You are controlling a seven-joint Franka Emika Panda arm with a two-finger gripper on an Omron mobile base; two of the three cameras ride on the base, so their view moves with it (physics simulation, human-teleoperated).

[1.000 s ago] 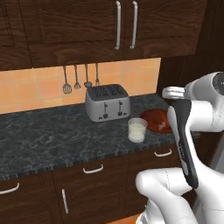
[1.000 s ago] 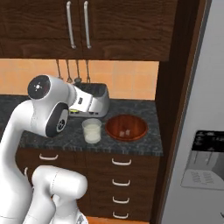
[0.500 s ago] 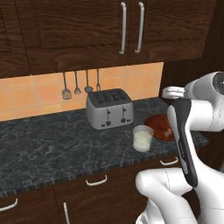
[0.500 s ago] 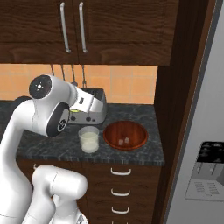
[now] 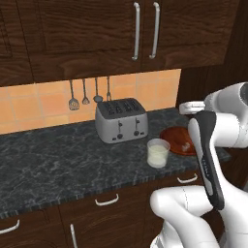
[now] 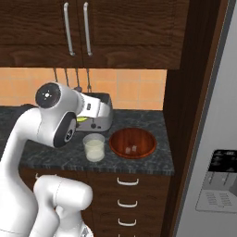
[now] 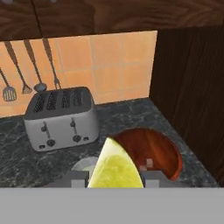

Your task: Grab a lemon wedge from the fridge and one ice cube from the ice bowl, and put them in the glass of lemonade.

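From where I sit, the fridge (image 6: 210,139) stands at the far right, grey steel with its black dispenser panel, well to the right of the toaster (image 5: 121,120), my landmark on the dark stone counter (image 5: 53,160). The ice bowl (image 6: 133,142) sits in front of the toaster and to its right, with pale cubes in it. The glass of lemonade (image 5: 158,152) stands just in front of the toaster's right end, close beside the bowl. My gripper (image 7: 114,177) is partly closed, pinching the lemon wedge (image 7: 114,168) between its fingers, held up short of the glass, forward of the toaster.
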